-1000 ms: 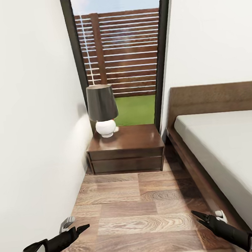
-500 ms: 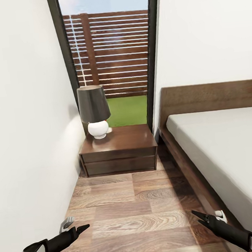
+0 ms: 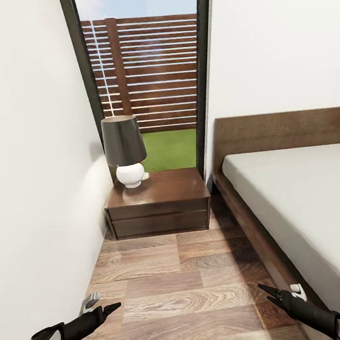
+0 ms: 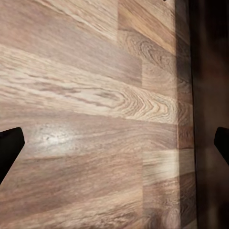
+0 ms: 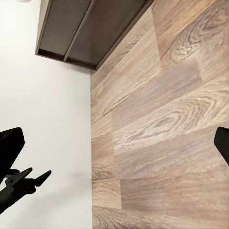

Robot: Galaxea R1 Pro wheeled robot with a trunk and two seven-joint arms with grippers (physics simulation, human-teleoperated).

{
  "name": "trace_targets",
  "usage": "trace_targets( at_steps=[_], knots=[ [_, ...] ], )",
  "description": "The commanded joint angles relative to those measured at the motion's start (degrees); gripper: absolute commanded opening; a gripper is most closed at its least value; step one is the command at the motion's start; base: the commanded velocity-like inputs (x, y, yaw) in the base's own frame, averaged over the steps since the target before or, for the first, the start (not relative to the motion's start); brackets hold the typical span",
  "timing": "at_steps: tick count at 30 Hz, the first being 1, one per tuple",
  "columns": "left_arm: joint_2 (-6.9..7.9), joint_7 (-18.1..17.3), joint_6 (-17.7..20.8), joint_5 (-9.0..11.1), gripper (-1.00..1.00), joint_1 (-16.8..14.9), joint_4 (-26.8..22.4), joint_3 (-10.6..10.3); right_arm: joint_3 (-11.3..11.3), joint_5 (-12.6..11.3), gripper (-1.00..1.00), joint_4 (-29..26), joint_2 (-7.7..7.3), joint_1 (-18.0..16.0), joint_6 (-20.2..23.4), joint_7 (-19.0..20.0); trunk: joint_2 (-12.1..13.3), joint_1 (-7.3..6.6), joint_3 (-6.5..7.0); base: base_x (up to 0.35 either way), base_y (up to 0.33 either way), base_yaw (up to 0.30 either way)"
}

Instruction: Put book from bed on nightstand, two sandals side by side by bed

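Observation:
I stand in the bedroom, in the aisle between a white wall and the bed (image 3: 301, 199), which has a bare light grey mattress and a dark headboard. A dark brown nightstand (image 3: 157, 204) with two drawer fronts stands ahead beside the headboard, and its drawer fronts (image 5: 83, 28) appear in the right wrist view. My left gripper (image 3: 111, 307) (image 4: 114, 145) hangs low over the plank floor, open and empty. My right gripper (image 3: 264, 289) (image 5: 114, 143) hangs low beside the bed frame, also open and empty. The book and the two sandals are out of view.
A lamp (image 3: 125, 149) with a dark shade and a white base stands on the nightstand's left half. Behind it a tall window (image 3: 146, 79) shows grass and a slatted fence. A white wall (image 3: 36, 176) closes the left side. The wood floor (image 3: 184, 277) runs between wall and bed frame (image 4: 210, 71).
The whole picture has shifted a little to the left, so the camera has moved. Both arms hold the same pose in the frame.

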Motion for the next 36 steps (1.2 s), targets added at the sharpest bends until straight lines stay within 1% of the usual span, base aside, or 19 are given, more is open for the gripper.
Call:
trace_targets(
  at_steps=[1,15,27,28,32,36],
  knots=[
    [0.02,-0.11,0.62,0.58,1.0,-0.02,0.0,-0.15,0.29,-0.6,1.0,0.0,-0.04,-0.05,0.51,0.04,-0.02,-0.01,-0.05,0.0,0.0,-0.004],
    [0.02,-0.19,0.61,0.58,1.0,-0.02,0.0,-0.15,0.37,-0.61,1.0,-0.01,-0.03,-0.05,0.63,0.16,-0.02,-0.01,-0.05,0.0,0.0,-0.001],
    [-0.05,-0.2,0.6,0.58,1.0,-0.02,0.0,-0.21,1.31,-0.96,1.0,-0.76,0.09,-0.02,1.04,-0.29,-0.02,-0.01,-0.05,0.0,0.0,0.0],
    [-0.03,-0.2,0.6,0.58,1.0,-0.02,0.0,-0.2,1.37,-0.94,1.0,-1.03,0.16,-0.03,1.2,-0.38,-0.02,-0.01,-0.05,0.0,0.0,0.0],
    [-0.04,-0.25,0.62,0.58,1.0,-0.02,0.0,-0.19,1.44,-0.65,1.0,-3.28,1.19,-0.04,2.6,-1.14,-0.02,-0.01,-0.05,0.0,0.0,0.0],
    [-0.06,-0.27,0.61,0.58,1.0,-0.02,0.0,-0.22,1.43,-0.52,1.0,-5.56,1.84,-0.07,3.39,-2.63,-0.02,-0.01,-0.05,0.0,0.0,0.0]
  ],
)
